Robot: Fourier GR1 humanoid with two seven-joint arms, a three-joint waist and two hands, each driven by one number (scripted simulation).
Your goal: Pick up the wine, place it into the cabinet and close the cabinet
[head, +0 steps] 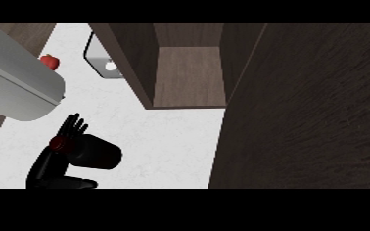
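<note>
A black hand [57, 164] at the lower left of the counter [166, 142], well left of the cabinet [189, 73], is open beside the wine [90, 151], a dark bottle standing upright with a red cap end toward the fingers [72, 126], which stand up behind it. Which of the robot's hands this is cannot be told, as no forearm is seen joining it. The cabinet stands open, its brown shelf bare to view, and its dark door [296, 112] swings out to the right, filling that side of the view. Left of the cabinet, on the white counter, sits a small red object [49, 60] beside a large grey cylinder [25, 88], and a pale, dark-rimmed item [101, 58] lies just against the cabinet's left wall.
</note>
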